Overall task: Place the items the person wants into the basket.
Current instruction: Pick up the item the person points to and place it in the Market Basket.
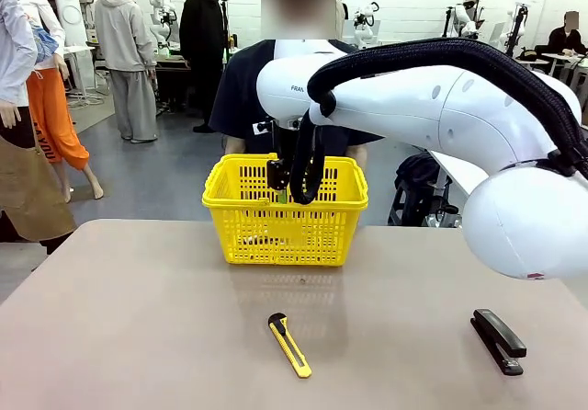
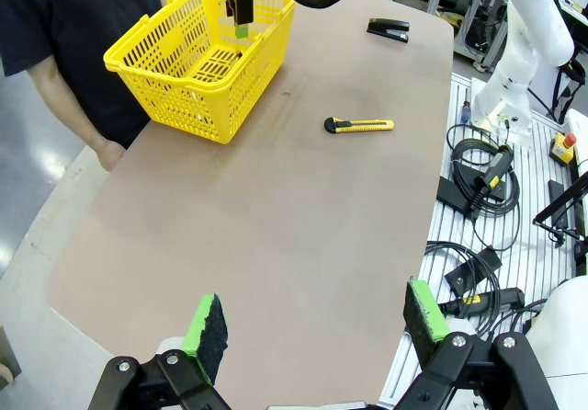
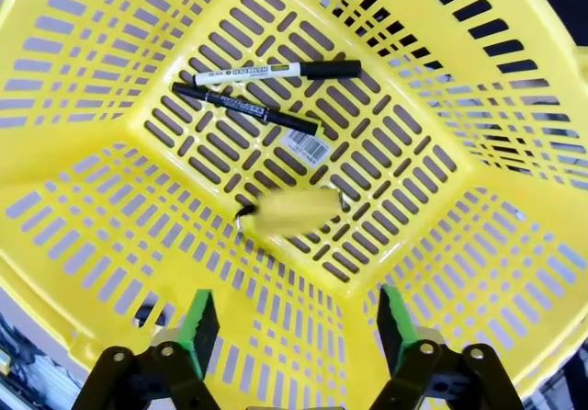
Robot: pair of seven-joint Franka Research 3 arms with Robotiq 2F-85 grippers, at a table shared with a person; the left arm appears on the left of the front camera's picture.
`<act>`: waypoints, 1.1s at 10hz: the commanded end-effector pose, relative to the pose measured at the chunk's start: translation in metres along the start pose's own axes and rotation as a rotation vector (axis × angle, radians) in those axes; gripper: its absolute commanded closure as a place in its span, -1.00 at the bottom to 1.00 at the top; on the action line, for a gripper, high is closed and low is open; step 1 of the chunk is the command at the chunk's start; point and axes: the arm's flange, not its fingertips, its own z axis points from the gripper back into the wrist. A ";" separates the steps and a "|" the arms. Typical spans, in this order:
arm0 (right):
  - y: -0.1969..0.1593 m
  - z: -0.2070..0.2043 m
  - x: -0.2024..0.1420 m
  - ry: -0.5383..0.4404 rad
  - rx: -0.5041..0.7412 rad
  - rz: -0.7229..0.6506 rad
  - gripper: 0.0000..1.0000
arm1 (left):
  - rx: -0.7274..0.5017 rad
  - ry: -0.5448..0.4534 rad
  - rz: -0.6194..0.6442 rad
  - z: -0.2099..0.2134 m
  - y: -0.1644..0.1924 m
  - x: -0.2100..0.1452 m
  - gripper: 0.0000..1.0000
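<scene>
My right gripper [image 1: 294, 185] hangs over the yellow basket [image 1: 276, 231] at the table's far side, in front of the person [image 1: 241, 97] in the dark T-shirt. In the right wrist view its jaws [image 3: 294, 313] stand open with nothing between them. Below them, on the basket [image 3: 92, 153] floor, lie the white-barrelled black marker [image 3: 276, 71] and the thin black pen [image 3: 248, 107]; the yellow tape measure [image 3: 292, 211], which is blurred, is still falling. My left gripper [image 2: 317, 323] is open and empty above the table's near edge, far from the basket [image 2: 184, 88].
A yellow-black box cutter [image 1: 290, 345] lies on the table in front of the basket. A black stapler [image 1: 498, 340] lies at the near right. Cables and gear sit on the slatted metal base beside the table in the left wrist view.
</scene>
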 end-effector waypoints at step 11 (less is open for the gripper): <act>-0.011 0.073 -0.076 -0.045 0.027 -0.076 -1.00 | -0.003 -0.021 -0.016 0.001 0.000 0.000 -1.00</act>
